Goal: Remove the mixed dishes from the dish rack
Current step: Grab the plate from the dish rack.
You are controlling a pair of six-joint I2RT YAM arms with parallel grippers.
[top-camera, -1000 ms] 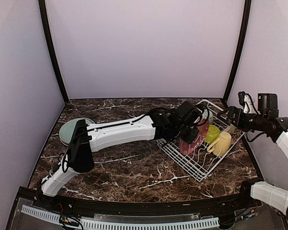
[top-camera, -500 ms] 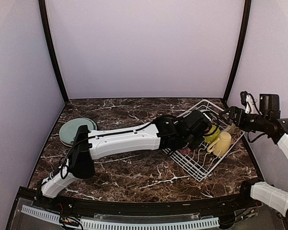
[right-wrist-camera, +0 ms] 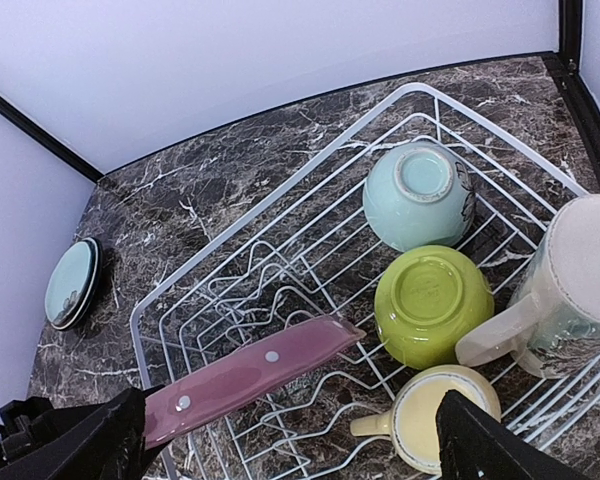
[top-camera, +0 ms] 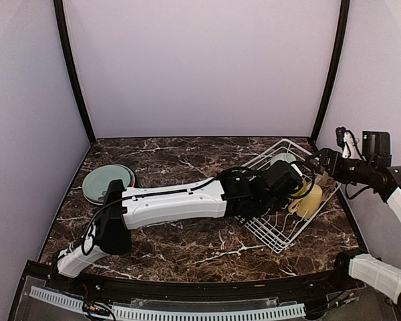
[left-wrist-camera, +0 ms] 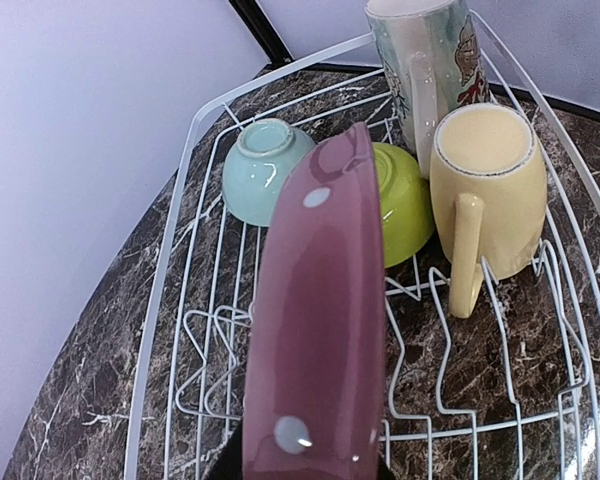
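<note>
Since a second ago, the left end effector (top-camera: 284, 182) has risen a little above the rack (top-camera: 274, 239), clamped on the plate (left-wrist-camera: 320, 320): a glossy maroon-pink disc with pale dots, seen edge-on, upright over the prongs, its tip near the lime bowl (left-wrist-camera: 405, 200). At the rack's far side hovers the right end effector (top-camera: 319, 162), fingers spread wide. Beyond the plate sit the mint bowl (left-wrist-camera: 263, 170), yellow mug (left-wrist-camera: 487, 185) and cream mug (left-wrist-camera: 425, 60).
</note>
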